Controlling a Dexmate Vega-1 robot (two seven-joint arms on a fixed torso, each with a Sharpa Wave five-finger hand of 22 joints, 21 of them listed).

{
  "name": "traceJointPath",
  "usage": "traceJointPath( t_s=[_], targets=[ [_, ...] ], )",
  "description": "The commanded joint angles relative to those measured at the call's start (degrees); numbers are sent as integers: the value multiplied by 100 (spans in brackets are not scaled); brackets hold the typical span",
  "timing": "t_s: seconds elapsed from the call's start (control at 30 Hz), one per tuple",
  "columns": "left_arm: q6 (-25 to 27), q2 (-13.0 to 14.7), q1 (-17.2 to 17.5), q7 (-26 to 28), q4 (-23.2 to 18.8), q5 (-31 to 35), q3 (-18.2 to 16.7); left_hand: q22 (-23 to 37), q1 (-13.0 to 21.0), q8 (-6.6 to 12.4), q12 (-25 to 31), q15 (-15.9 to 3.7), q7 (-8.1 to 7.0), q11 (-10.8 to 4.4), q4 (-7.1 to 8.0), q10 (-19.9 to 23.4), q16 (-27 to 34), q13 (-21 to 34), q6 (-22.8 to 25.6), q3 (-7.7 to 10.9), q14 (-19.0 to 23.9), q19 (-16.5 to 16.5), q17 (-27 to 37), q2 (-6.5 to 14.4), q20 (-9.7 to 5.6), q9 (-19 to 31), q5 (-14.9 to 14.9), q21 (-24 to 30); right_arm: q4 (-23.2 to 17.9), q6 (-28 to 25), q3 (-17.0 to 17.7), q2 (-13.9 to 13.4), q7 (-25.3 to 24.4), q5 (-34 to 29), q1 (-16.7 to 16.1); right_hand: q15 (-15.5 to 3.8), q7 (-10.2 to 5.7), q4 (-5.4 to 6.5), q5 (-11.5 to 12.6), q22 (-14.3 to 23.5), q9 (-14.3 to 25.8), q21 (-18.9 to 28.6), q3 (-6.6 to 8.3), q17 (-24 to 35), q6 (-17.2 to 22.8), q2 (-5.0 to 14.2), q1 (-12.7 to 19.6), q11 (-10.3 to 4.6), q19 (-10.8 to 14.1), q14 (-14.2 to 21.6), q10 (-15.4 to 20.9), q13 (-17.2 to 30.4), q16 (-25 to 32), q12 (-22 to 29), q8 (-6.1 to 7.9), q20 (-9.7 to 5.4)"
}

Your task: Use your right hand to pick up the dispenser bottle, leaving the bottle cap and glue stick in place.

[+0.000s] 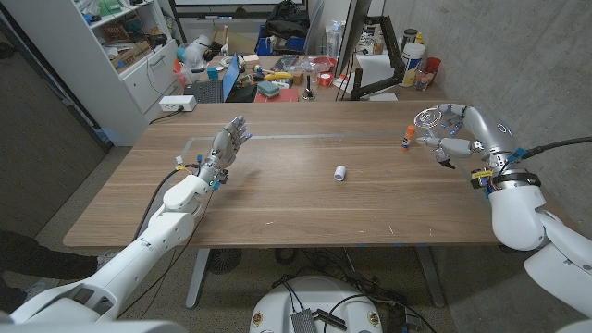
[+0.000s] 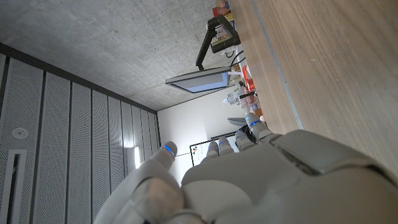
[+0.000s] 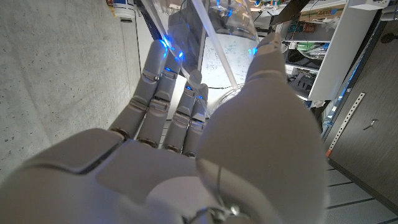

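From the head view the right hand [image 1: 447,137] is raised at the far right of the wooden table [image 1: 305,199], its fingers wrapped around a clear dispenser bottle [image 1: 431,120] held up off the table top; the right wrist view brings this closer, the same hand [image 3: 186,155] seen from behind with fingers [image 3: 163,93] curled round the transparent bottle [image 3: 239,25], whose body is hard to make out against the bright background. The glue stick [image 1: 405,141] stands upright on the table just beside the held bottle, orange at its top; the white bottle cap [image 1: 339,172] lies near the table's middle, well apart from both hands. The left hand [image 1: 227,148] sits on the left side of the table, fingers apart and holding nothing; the left wrist view shows its back [image 2: 261,180] with fingertips [image 2: 168,149] spread beside the table edge [image 2: 323,68], and a monitor beyond.
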Motion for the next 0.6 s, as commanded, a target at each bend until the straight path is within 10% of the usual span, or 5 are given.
traceJointPath(
  t_s=[0.03, 0.6],
  targets=[
    [-28, -14, -18, -66, 88, -44, -26, 30, -32, 31, 26, -118, 10, 29, -8, -113, 9, 12, -225, -12, -198, -307, 11, 325, -81, 31, 20, -20, 181, 302, -113, 72, -154, 276, 257, -1126, -388, 178, 41, 1, 13, 41, 221, 12, 444, 1864, 1591, 19, -15, 613, 128, 167, 3, 28, 19, -875],
    [-44, 22, -8, -118, 163, -104, -90, 31, -28, 33, 25, -111, 13, 42, -9, -116, 10, 12, -218, -16, -195, -303, 10, 327, -79, 31, 24, -35, 380, 431, -427, 25, -339, 459, 710, -1118, -372, 188, 39, -42, 21, 76, 235, 28, 477, 1863, 1591, 41, -34, 624, 141, 185, -8, 18, 15, -877]
  ],
)
